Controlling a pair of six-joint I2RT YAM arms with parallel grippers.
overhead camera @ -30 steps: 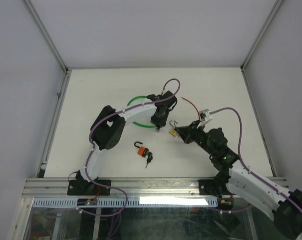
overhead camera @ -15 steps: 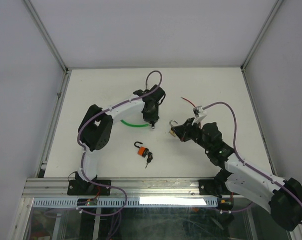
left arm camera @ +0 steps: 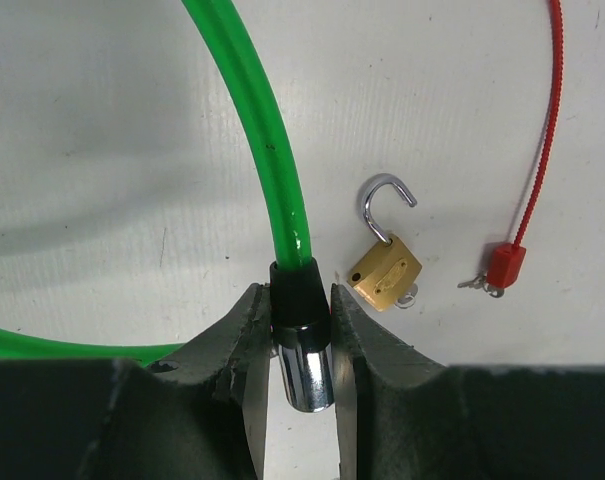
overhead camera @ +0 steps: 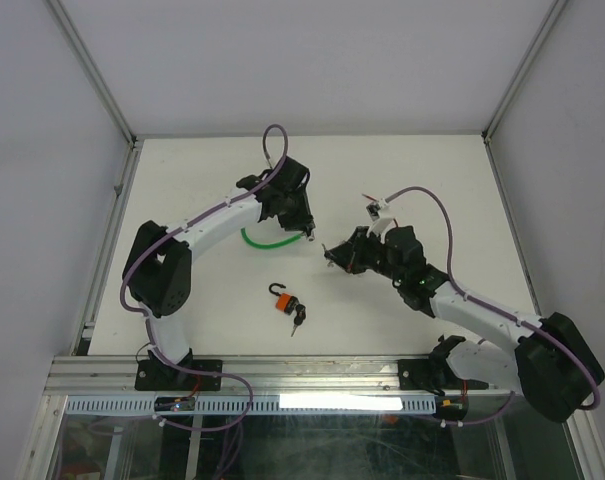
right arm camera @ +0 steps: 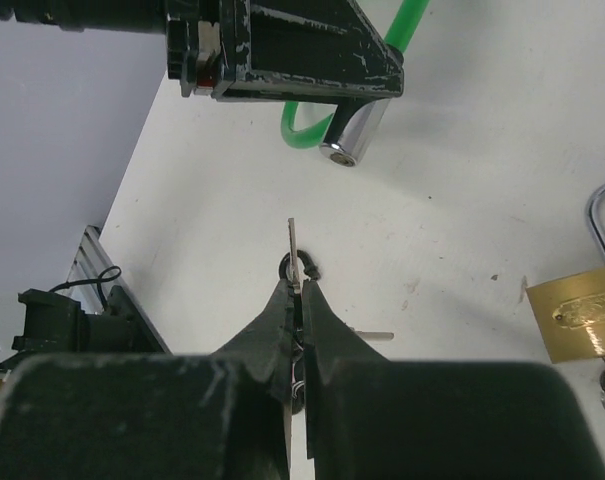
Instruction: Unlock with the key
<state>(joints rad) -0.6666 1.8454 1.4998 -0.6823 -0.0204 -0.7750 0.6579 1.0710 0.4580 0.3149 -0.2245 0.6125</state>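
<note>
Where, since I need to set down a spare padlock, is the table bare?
The far strip of table is bare, widest in the far right corner beyond the right arm. Another patch lies at the front, between the orange padlock and that arm's base. The middle is crowded: green cable lock, brass padlock, key.

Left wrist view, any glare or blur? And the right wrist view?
Left wrist view: glare streaks the green cable and its chrome tip; the brass padlock is sharp. Right wrist view: the right pincer is dark and blurred; the key is crisp.
</note>
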